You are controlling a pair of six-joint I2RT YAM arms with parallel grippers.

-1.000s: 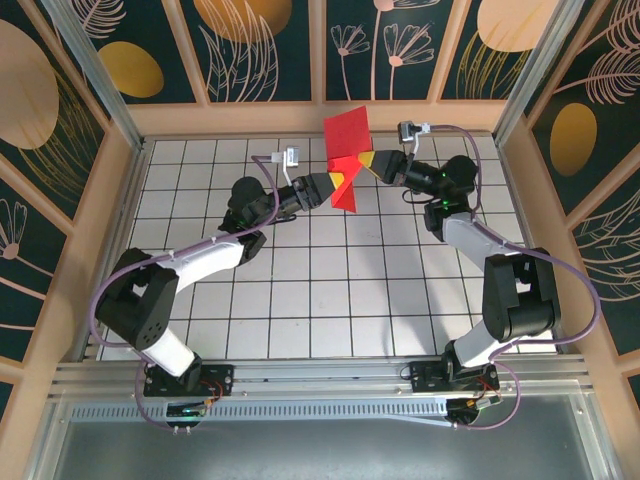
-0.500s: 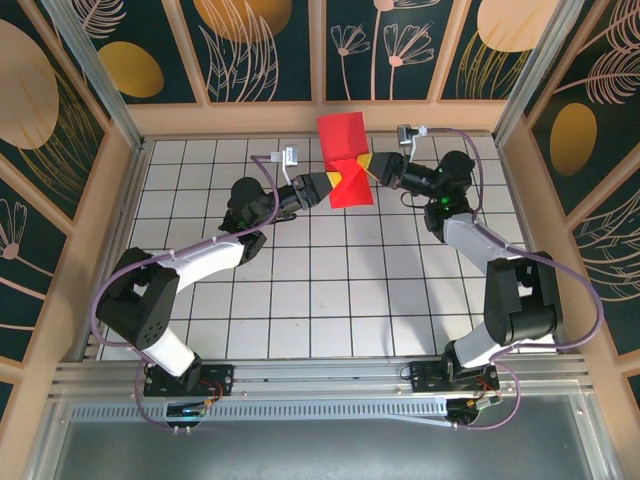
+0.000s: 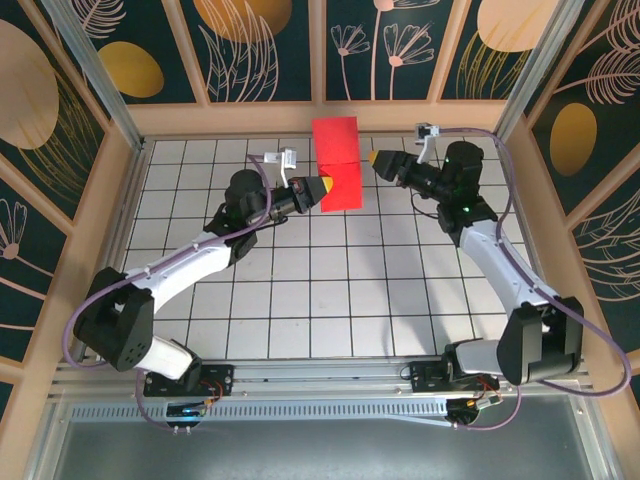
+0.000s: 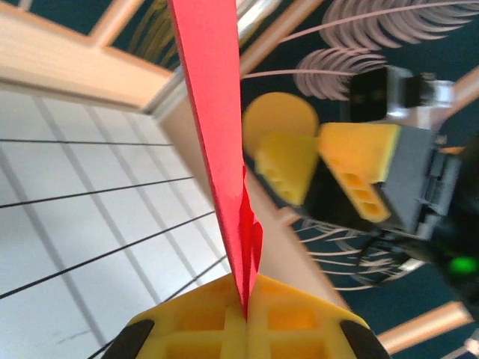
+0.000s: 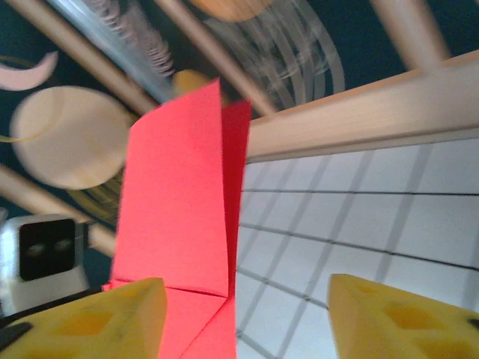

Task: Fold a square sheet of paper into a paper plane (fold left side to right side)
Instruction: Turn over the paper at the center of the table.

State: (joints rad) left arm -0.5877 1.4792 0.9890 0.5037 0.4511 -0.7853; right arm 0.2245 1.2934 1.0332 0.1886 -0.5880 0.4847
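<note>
The square sheet of paper (image 3: 337, 163), folded, standing upright in the air over the far middle of your table (image 3: 350, 290), lower half of its left edge clamped between your left gripper's (image 3: 322, 187) closed fingers, your right gripper (image 3: 374, 159) just beside it, fingers spread apart.

Noted white black-gridded table top (image 3: 330, 290) boxed by pale wooden frame (image 3: 230, 117), teal leaf-and-gold-disc wall panels (image 3: 265, 50) left, far, right, aluminium rails (image 3: 320, 376) near.
</note>
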